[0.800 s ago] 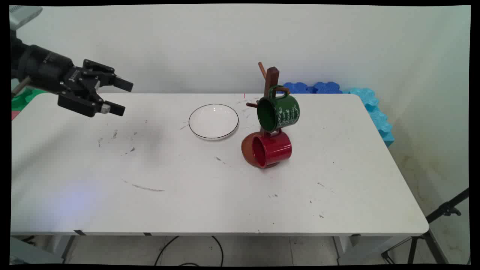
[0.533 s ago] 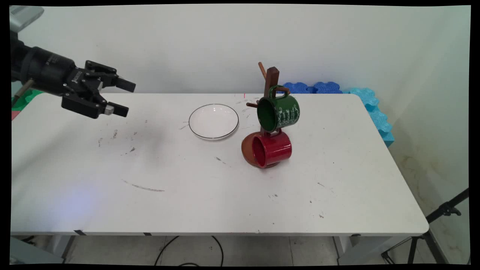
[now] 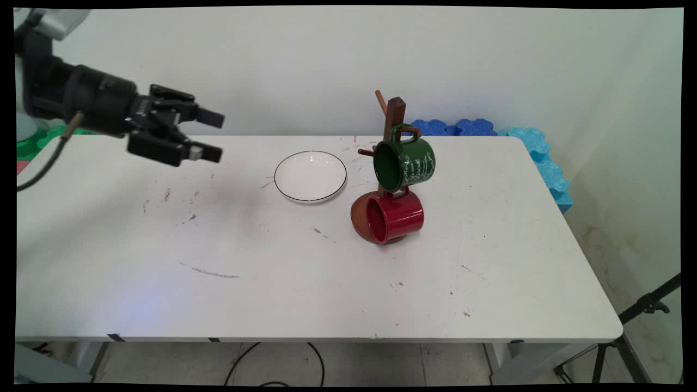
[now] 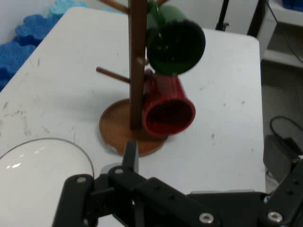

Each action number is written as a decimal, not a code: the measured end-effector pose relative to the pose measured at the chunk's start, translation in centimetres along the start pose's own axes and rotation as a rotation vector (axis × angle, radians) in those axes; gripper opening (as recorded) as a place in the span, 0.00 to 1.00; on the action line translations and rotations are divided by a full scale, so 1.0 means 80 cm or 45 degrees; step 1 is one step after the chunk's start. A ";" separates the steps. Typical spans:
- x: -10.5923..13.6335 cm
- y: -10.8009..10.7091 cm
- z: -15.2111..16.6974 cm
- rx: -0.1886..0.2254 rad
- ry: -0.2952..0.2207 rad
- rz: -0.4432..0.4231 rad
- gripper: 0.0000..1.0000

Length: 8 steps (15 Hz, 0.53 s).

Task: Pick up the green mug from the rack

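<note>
Main view: gripper (image 3: 215,135) is hovering over the table's (image 3: 305,283) far left, fingers spread wide, holding nothing; plate (image 3: 310,175) lying nearest, right of it. Hand view: rack (image 4: 136,71) is carrying rigid, likely breakable green mug (image 4: 176,39) and red mug (image 4: 166,108), hanging by their handles; rims look graspable.

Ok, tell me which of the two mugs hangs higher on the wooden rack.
The green mug, hooked on an upper peg of the wooden rack; the red mug hangs below it, near the base.

Open, empty black gripper (image 3: 212,136) above table's far left, nearest white plate (image 3: 310,176).
</note>
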 end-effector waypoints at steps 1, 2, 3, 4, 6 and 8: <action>0.008 0.006 0.009 0.008 0.006 -0.017 1.00; 0.013 0.011 0.016 0.012 0.012 -0.031 1.00; 0.022 0.018 0.027 0.019 0.018 -0.049 1.00; 0.032 0.027 0.040 0.026 0.025 -0.073 1.00; 0.052 0.045 0.067 0.041 0.034 -0.116 1.00; 0.068 0.059 0.090 0.051 0.039 -0.146 1.00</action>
